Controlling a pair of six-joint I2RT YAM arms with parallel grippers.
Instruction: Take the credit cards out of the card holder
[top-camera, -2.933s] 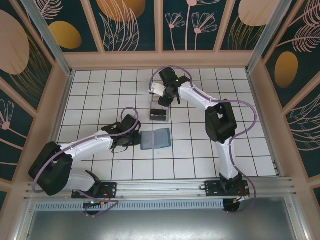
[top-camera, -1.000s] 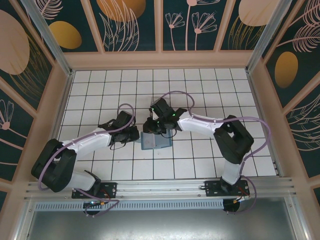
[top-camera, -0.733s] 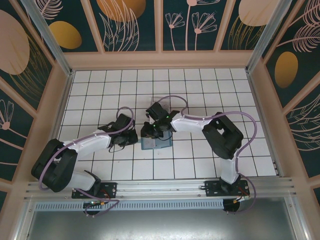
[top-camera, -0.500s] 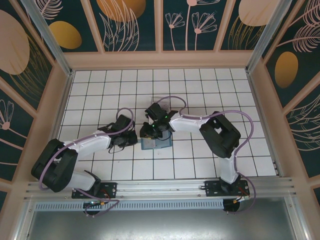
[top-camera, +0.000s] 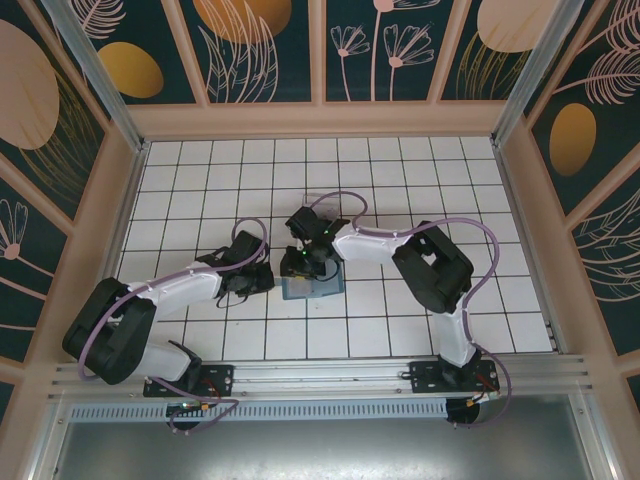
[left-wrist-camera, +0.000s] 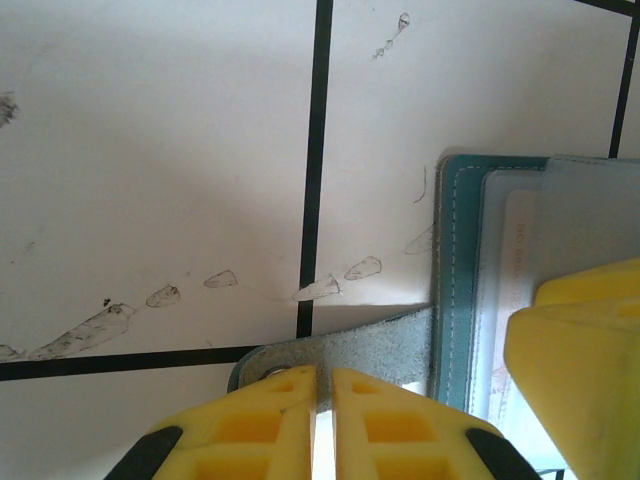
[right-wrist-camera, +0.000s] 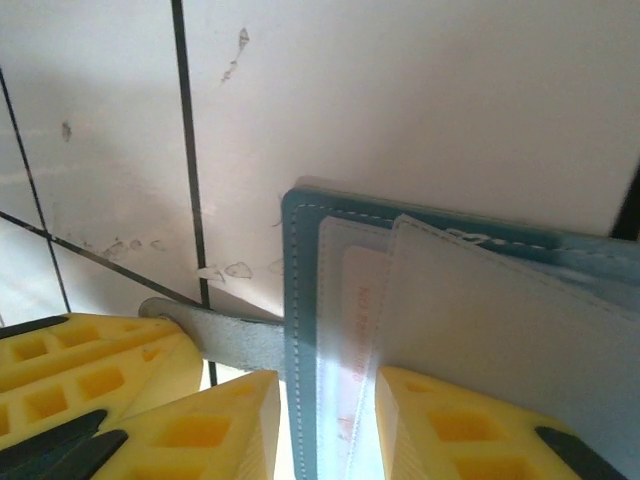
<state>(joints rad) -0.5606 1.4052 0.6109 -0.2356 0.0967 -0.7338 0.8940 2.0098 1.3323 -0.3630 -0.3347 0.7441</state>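
The slate-blue card holder (top-camera: 324, 288) lies open on the tiled floor at centre. My left gripper (top-camera: 266, 280) is at its left side and is shut on the holder's suede strap (left-wrist-camera: 380, 350), yellow fingers (left-wrist-camera: 250, 420) pressed together. My right gripper (right-wrist-camera: 325, 430) hovers open over the holder's left edge (right-wrist-camera: 300, 330). One finger is outside that edge and the other is over the pocket. A white credit card (right-wrist-camera: 358, 320) with orange print sits in the clear-fronted pocket, between the right jaws. The same card (left-wrist-camera: 520, 260) shows in the left wrist view beside a right finger (left-wrist-camera: 580, 370).
Wooden walls (top-camera: 320, 118) ring the white tiled floor (top-camera: 200, 170). The right arm (top-camera: 430, 265) bends across the middle from its base at the near rail. The left arm (top-camera: 170, 295) lies low along the floor from the lower left. Open tiles lie to the far left and right.
The right gripper has slid down and left onto the holder's left edge and its jaws have narrowed. The left gripper has kept still, shut on the strap.
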